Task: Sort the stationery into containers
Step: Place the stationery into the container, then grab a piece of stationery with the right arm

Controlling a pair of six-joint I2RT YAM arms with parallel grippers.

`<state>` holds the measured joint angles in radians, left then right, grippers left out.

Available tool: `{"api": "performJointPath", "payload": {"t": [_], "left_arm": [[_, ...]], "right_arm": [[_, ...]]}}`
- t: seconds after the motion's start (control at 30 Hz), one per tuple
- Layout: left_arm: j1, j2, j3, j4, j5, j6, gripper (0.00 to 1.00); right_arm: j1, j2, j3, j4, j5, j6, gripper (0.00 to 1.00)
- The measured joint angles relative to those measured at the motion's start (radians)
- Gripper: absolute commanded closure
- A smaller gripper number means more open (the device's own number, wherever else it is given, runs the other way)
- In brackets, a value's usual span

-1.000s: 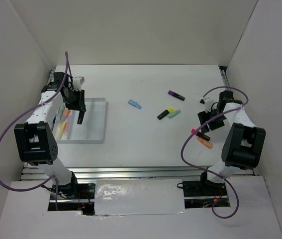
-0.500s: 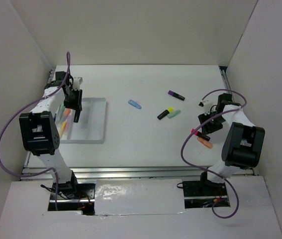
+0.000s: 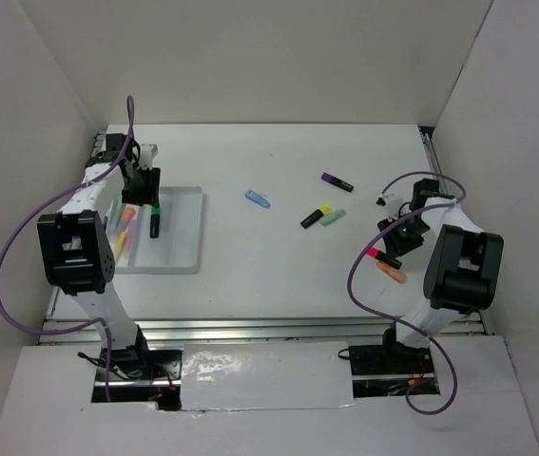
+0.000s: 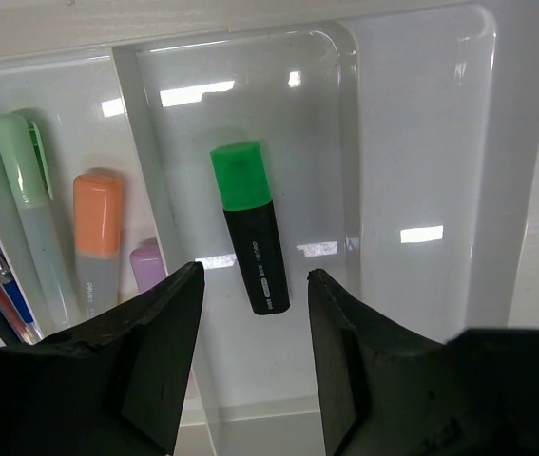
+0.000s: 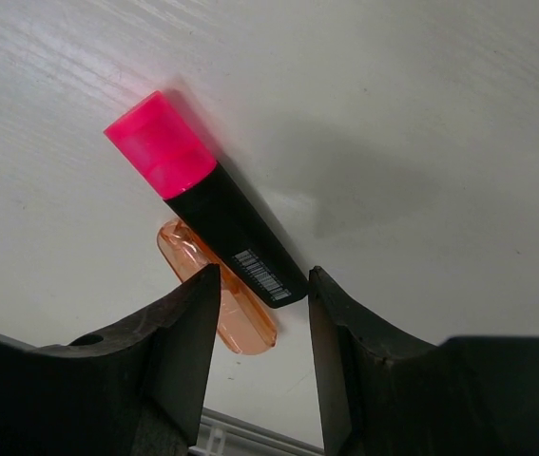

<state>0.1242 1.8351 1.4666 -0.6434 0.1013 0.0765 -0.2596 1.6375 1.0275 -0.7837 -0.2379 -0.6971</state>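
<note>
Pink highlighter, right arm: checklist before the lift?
1. Pink highlighter between the fingers of the right tool: ok.
2. Right tool clamped on it: not ok, a gap shows at one finger.
3. Orange highlighter out of the grasp: not ok, it lies right by the pink one's tail.
4. Green highlighter lying in the tray: ok.
5. Left tool open above it: ok.

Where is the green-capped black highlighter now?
In the left wrist view the highlighter lies in a white tray compartment, one slot right of the orange marker, on the table's left.
</note>
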Motion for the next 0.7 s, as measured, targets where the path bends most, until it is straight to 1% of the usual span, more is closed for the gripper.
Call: {"api": "performJointPath", "payload": {"t": [0.17,0.4,0.53,0.63,0.67,0.7], "left_arm": [[0.0,0.0,0.0,-0.003,0.012,-0.003,0.4],[0.0,0.0,0.028,-0.024,0.053,-0.011,0.39],[0.0,-0.003,0.033,-0.037,0.086,-0.027,0.39],[0.0,-0.01,0.034,-0.052,0.118,-0.03,0.39],[0.0,-0.014,0.034,-0.055,0.131,-0.033,0.38],[0.0,-0.02,0.034,-0.056,0.147,-0.035,0.37]], "right_arm": [[0.015,0.034,0.0,0.001,0.021,-0.026,0.47],[0.037,0.078,0.003,0.012,0.06,-0.045,0.45],[0.045,0.109,0.037,0.012,0.081,-0.044,0.45],[0.058,0.129,0.06,0.011,0.1,-0.045,0.51],[0.061,0.134,0.069,0.009,0.107,-0.045,0.56],[0.068,0.142,0.076,0.006,0.109,-0.047,0.58]]}}
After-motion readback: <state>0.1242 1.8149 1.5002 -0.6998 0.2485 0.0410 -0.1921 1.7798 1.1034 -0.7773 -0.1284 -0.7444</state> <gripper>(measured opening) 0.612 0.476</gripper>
